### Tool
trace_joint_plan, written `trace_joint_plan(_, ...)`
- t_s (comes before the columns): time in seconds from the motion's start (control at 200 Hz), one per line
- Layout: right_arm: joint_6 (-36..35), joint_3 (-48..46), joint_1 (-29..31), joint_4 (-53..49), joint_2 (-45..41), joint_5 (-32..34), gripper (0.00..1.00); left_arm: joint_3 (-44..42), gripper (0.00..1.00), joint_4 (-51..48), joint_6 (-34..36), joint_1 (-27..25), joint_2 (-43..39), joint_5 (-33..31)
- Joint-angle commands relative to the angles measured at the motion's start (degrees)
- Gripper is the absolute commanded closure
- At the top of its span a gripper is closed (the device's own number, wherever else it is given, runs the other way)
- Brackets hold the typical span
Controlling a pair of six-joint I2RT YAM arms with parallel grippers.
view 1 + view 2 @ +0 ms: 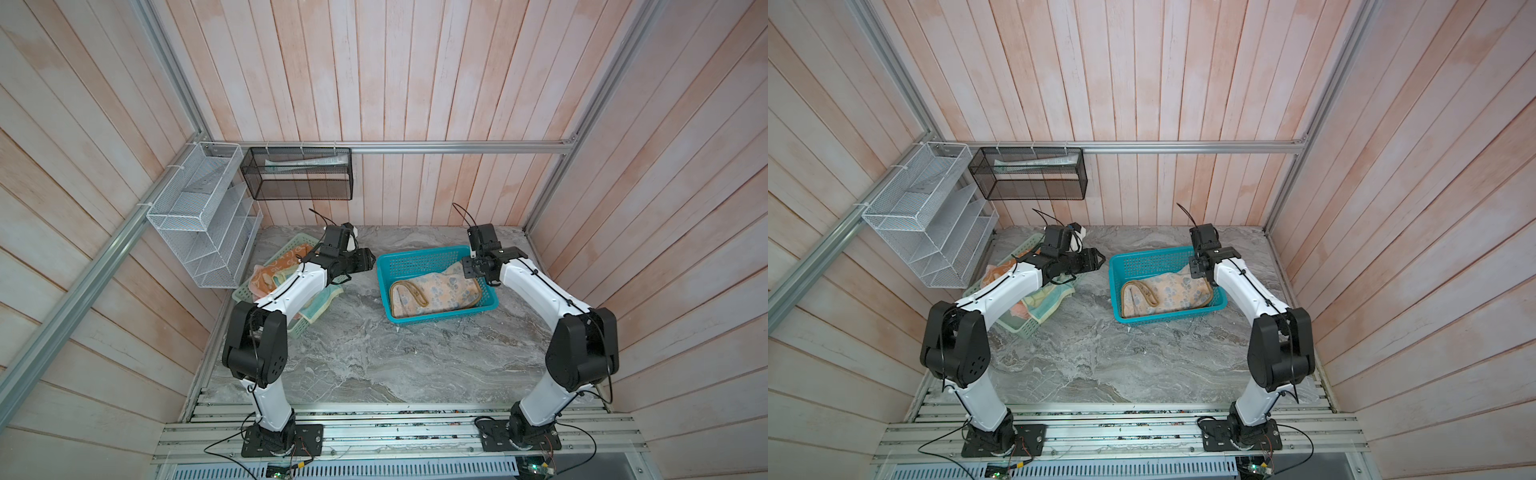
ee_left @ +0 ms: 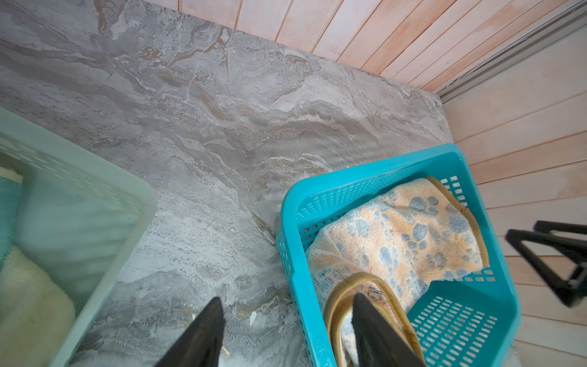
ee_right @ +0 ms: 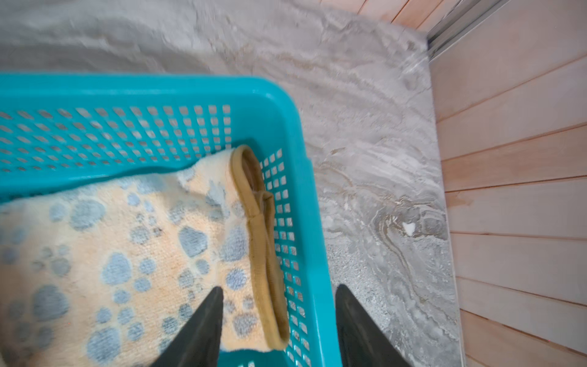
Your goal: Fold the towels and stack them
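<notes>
Your right end effector (image 3: 279, 287) hung with fingers apart over the teal basket (image 3: 190, 85) containing the paw-print towel (image 3: 127, 254); your left end effector (image 2: 287, 297) also stood apart, empty.

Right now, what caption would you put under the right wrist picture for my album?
Open right gripper over the teal basket edge, with the paw-print towel lying inside.

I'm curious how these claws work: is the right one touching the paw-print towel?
Apart. The left wrist view shows a gap, crossed by the teal basket's rim, between the open right gripper and the paw-print towel.
</notes>
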Motion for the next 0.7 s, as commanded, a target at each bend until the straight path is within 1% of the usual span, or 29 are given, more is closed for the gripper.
trace_joint_plan(0.0,3.45,1.78,1.19,-0.21,-3.39,-2.36,0.43,-0.57,0.34,-1.05,1.32,0.28,-3.40,-1.23)
trace_joint_plan(0.05,4.35,1.85,1.71,-0.34,-3.38,-3.31,0.44,-1.09,0.34,-1.28,1.43,0.30,-4.15,-1.21)
trace_joint_plan(0.09,5.01,1.47,2.04,0.08,-3.18,-5.63,0.47,-1.89,0.34,-1.22,1.41,0.33,-4.98,-1.13)
trace_joint_plan(0.2,5.85,-2.20,3.19,4.11,-1.95,-17.70,0.62,-4.75,0.35,-0.14,0.68,0.63,-6.27,1.62)
trace_joint_plan(0.29,6.21,-5.21,3.77,7.81,0.54,-24.72,0.67,-7.78,0.37,0.80,-0.24,0.80,-6.48,5.49)
trace_joint_plan(0.355,5.43,-6.09,3.75,9.35,3.23,-27.76,0.71,-10.81,0.41,1.89,-1.50,0.67,-6.49,7.89)
trace_joint_plan(0.445,5.10,-5.46,3.70,9.67,7.66,-29.71,0.76,-16.21,0.46,4.72,-3.95,0.21,-7.29,10.06)
trace_joint_plan(0.575,5.54,-2.25,4.45,7.38,13.26,-33.14,0.82,-22.51,0.49,7.77,-7.03,-2.64,-8.82,9.89)
trace_joint_plan(0.695,6.85,-0.40,7.51,5.77,14.46,-37.38,0.87,-26.02,0.51,9.94,-10.90,-6.46,-8.55,9.27)
